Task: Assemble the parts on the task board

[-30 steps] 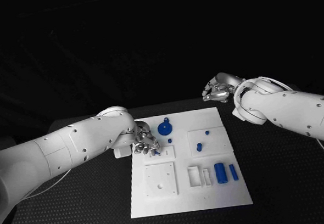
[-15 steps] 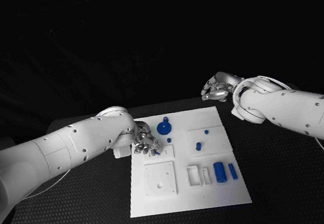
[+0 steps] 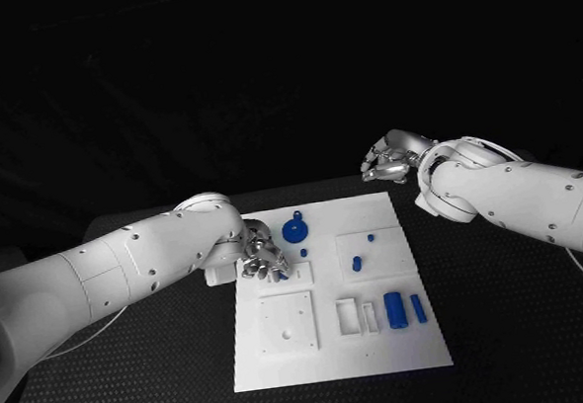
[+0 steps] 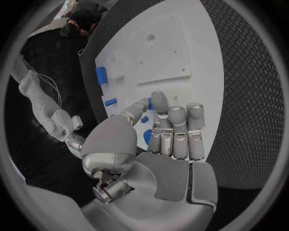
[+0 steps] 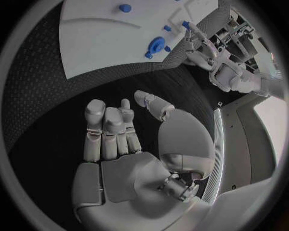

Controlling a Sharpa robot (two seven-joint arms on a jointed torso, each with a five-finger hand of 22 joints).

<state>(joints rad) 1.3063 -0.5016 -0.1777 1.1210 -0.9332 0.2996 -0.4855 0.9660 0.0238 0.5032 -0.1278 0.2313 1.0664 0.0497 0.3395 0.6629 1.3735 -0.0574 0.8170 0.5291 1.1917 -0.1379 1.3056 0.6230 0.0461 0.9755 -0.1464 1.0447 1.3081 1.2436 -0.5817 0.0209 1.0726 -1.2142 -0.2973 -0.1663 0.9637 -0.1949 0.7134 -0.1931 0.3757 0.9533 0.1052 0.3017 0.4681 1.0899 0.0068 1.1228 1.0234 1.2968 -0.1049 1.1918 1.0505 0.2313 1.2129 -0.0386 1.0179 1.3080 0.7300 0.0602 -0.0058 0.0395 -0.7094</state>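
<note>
The left hand (image 3: 262, 258) sits low over the far-left part of the white task board (image 3: 342, 354), fingers bunched together and pinching a small blue part (image 4: 151, 104) at their tips. Just beside it on the board stands a round blue disc part (image 3: 295, 229), with small blue pegs (image 3: 358, 263) toward the middle and two blue cylinders (image 3: 395, 310) nearer the front. The right hand (image 3: 391, 160) hovers over the black table (image 3: 509, 334) off the board's far right corner, fingers loosely curled around nothing.

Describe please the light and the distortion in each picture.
Head view: dark surroundings, the white task board lit bright, its edges straight. Left wrist view: fisheye, the board's edge bends behind the left robot hand. Right wrist view: fisheye too, the right robot hand sits over dark table.
</note>
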